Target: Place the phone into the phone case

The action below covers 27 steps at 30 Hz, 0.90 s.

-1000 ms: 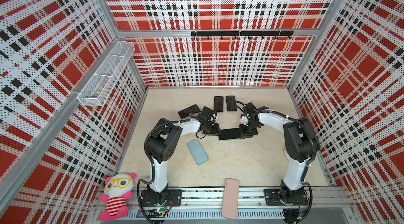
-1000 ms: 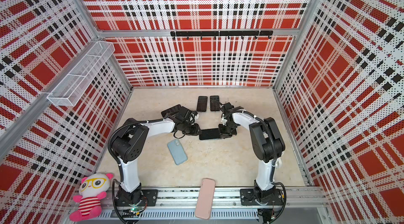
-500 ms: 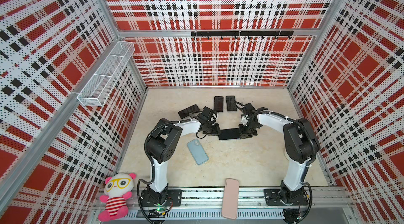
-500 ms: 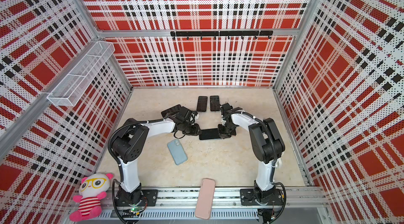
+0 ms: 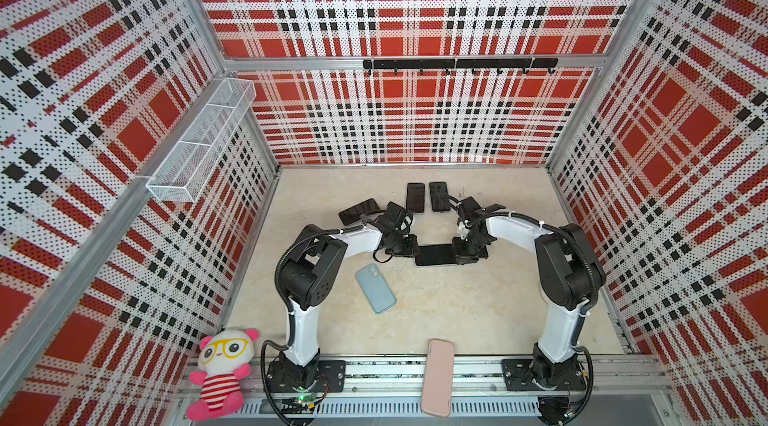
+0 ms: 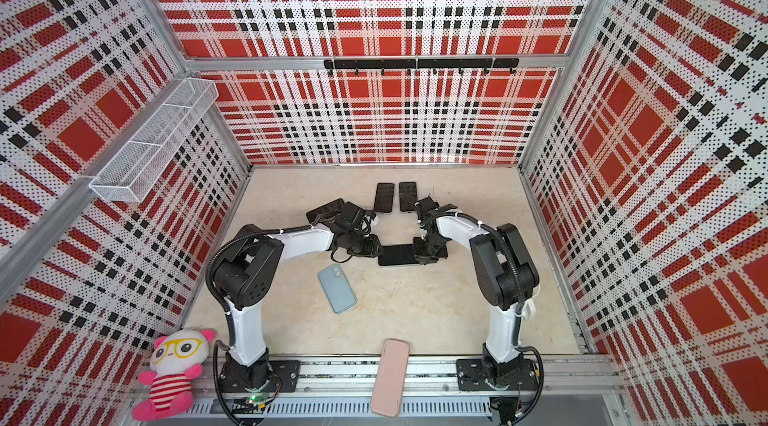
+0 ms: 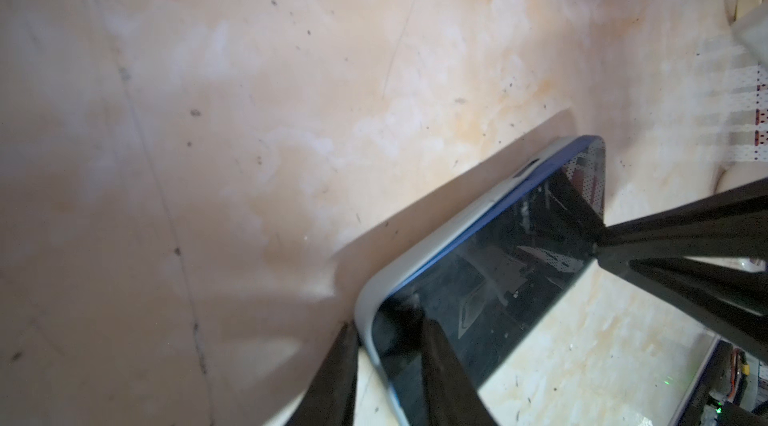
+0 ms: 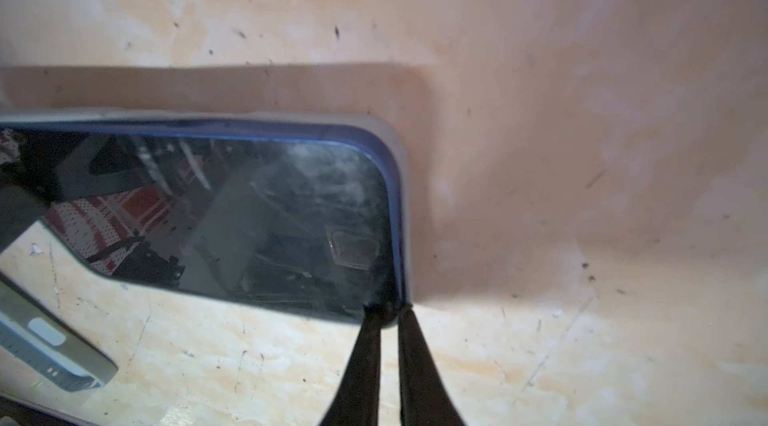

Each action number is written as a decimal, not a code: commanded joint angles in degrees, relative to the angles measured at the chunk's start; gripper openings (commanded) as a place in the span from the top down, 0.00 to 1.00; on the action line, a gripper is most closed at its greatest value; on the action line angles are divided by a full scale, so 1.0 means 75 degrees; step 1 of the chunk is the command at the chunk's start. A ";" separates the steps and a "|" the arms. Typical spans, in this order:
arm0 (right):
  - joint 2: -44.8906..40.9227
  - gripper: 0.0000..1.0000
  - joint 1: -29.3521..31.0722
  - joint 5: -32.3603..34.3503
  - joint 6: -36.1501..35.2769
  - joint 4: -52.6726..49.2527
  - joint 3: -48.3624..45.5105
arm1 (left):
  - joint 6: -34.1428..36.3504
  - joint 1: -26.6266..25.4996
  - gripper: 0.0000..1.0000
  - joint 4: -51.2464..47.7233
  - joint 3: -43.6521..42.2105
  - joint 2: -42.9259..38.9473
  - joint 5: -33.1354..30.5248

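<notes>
Phone (image 5: 436,254) (image 6: 397,255): flat on the desk (image 5: 478,311), mid-frame in both top views, looks nearly seated in the grey phone case (image 7: 457,228) | left claw (image 7: 384,320) pinches one case corner | right claw (image 8: 388,309), almost closed, pinches the far corner's rim | you should press the corners evenly, no lifting | both arms reach inward, wrists low

Grey phone case (image 8: 249,117), blue-rimmed black phone (image 8: 249,216), red-white-black plaid walls (image 5: 415,120), mottled beige table (image 5: 478,311).
</notes>
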 commanded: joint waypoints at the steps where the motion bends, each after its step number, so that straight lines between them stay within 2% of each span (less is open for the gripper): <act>1: 0.0736 0.85 0.0428 0.0266 -0.0337 0.0388 -0.0340 | 0.0155 -0.0239 0.70 -0.0393 -0.0110 0.0514 0.0040; 4: 0.0077 0.83 0.0196 0.0738 -0.0536 -0.0409 0.0259 | 0.0168 -0.0189 0.70 -0.0405 -0.0102 0.0503 0.0012; 7: -0.0092 0.82 0.0009 0.0913 -0.0709 -0.0752 0.0726 | 0.0188 -0.0165 0.70 -0.0419 -0.0096 0.0514 -0.0058; 16: 0.0544 0.83 -0.0177 0.0912 -0.1052 -0.0899 0.1724 | 0.0261 -0.0162 0.71 -0.0458 -0.0073 0.0527 -0.0118; 27: 0.1068 0.85 -0.0380 0.0816 -0.1290 -0.0733 0.1851 | 0.0274 -0.0150 0.71 -0.0468 -0.0073 0.0466 -0.0136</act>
